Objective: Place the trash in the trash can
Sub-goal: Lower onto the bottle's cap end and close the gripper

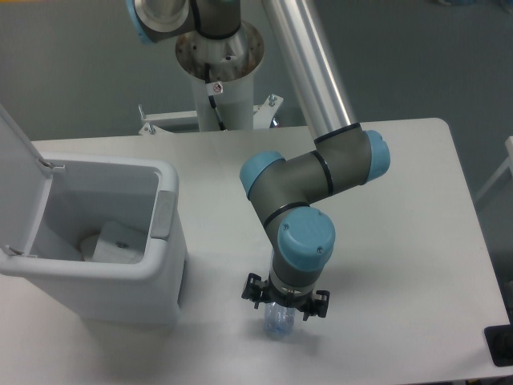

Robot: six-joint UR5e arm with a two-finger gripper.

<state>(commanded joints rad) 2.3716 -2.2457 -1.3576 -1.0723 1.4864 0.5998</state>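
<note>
The black two-finger hand (285,301) hangs straight down over the crushed clear plastic bottle with bluish label (278,321), which lies on the white counter (417,241) directly beneath it, mostly hidden by the wrist. Its fingers look spread to either side, apparently straddling the bottle for a grasp, though contact is unclear. The white rectangular plastic trash can (152,277), lid up to receive it, stands well off to the hand's side.

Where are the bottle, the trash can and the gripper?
bottle (278,322), fixed camera, bottom end below the wrist.
trash can (120,281), fixed camera, front wall.
gripper (285,301), fixed camera, midway between fingertips, over the bottle.
</note>
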